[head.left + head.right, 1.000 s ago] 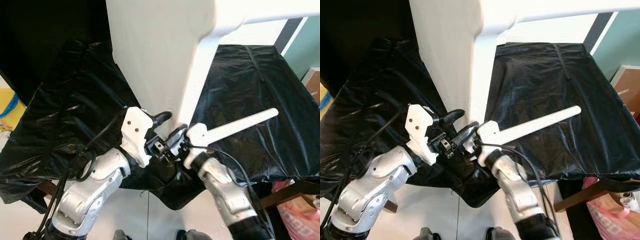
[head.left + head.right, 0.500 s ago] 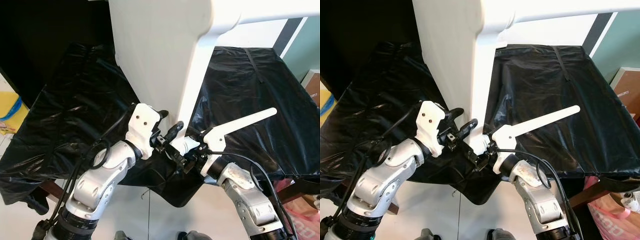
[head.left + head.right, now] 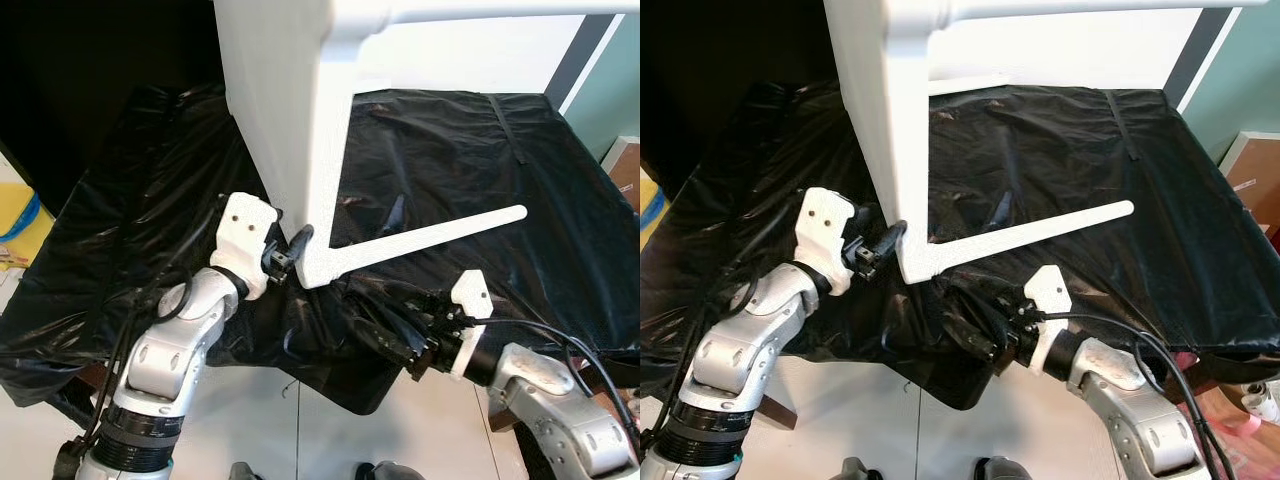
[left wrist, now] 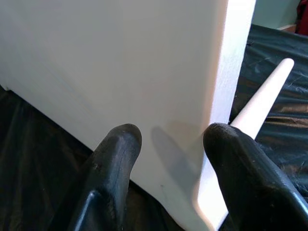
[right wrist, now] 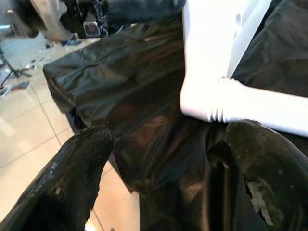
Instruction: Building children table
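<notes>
Tabletop corner between spread left hand fingers

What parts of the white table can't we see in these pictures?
- White wooden table panel: its top is cut off by the upper edge of both eye views.
- Crinkly black plastic sheet: covers whatever supports it.

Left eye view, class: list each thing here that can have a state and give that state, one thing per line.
White tabletop: standing on edge on the black sheet.
Table leg: attached at the tabletop's corner, lying over the sheet.
Black plastic sheet: spread out, wrinkled.
Left hand: open, fingers at the tabletop's corner.
Right hand: open, holding nothing, below the leg.
</notes>
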